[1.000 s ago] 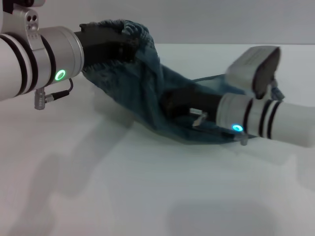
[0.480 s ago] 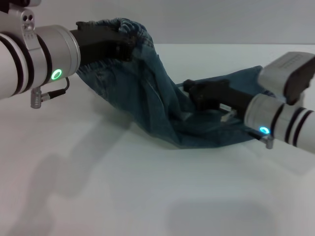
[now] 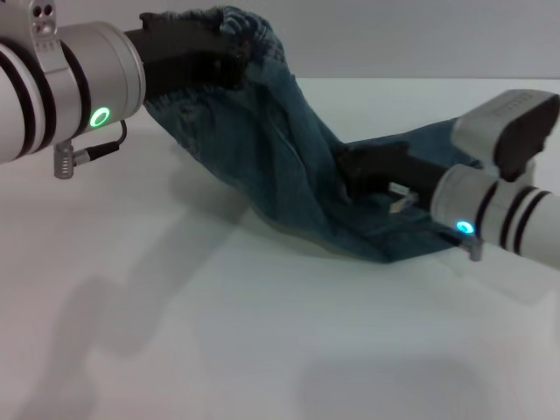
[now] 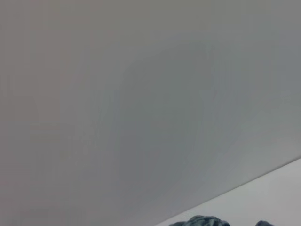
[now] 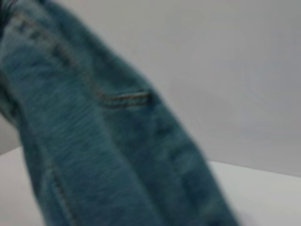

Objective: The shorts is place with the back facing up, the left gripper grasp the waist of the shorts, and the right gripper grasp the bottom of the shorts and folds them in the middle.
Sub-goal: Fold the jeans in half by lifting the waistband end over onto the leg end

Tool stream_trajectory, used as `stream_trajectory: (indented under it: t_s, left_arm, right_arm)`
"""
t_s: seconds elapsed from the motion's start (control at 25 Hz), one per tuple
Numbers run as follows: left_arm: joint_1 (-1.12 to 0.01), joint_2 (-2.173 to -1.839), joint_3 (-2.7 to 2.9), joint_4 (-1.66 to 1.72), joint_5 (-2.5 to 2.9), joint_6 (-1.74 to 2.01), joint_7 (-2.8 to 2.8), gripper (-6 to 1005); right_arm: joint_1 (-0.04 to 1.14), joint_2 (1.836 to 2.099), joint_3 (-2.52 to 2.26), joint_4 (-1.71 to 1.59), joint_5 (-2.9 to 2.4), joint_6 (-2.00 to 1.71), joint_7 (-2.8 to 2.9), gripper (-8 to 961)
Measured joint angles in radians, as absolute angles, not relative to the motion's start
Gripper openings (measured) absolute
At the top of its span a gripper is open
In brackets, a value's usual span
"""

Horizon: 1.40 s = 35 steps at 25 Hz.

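Raised higher, left claw [image 3: 229, 54] grips shorts [image 3: 289, 166]; right claw [image 3: 350, 166] low.

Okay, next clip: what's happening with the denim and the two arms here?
The robot is handling a pair of denim shorts on a white table. The left gripper is shut on the waist of the shorts and holds it up off the table, so the fabric hangs in a slope. The right gripper sits low against the lower part of the shorts, which lies on the table; whether it grips is unclear. The fold is not finished.
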<state>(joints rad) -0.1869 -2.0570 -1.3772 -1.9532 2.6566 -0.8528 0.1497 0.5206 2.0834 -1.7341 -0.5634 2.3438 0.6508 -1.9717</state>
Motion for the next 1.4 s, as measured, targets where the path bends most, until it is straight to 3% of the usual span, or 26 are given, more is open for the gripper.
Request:
stream_trajectory:
  t_s: [0.24,0.56,1.0,1.4]
  left_arm:
    - [-0.187,-2.057,-1.372,-1.98,2.655,-0.848,0.15,133]
    - [-0.185,-2.057,-1.368,-1.982,2.653,-0.834,0.157,133]
    - [-0.18,-2.057,-1.368,-1.981,2.652,-0.834,0.16,133]
    - [-0.181,-2.058,-1.364,-2.004,2.652,-0.831,0.175,133]
  right_arm:
    - [0.627,2.09,-1.9,-0.562,2.367,0.612,-1.878,0]
    - [0.673,2.091,-2.01,-0.568,2.444,0.54,-1.879,0]
    - [0.463,2.073,-1.827,-0.648,2.432,0.528,-1.979,0]
    - [0.499,2.083,-1.915,-0.636,2.438,0.527,-1.921,0]
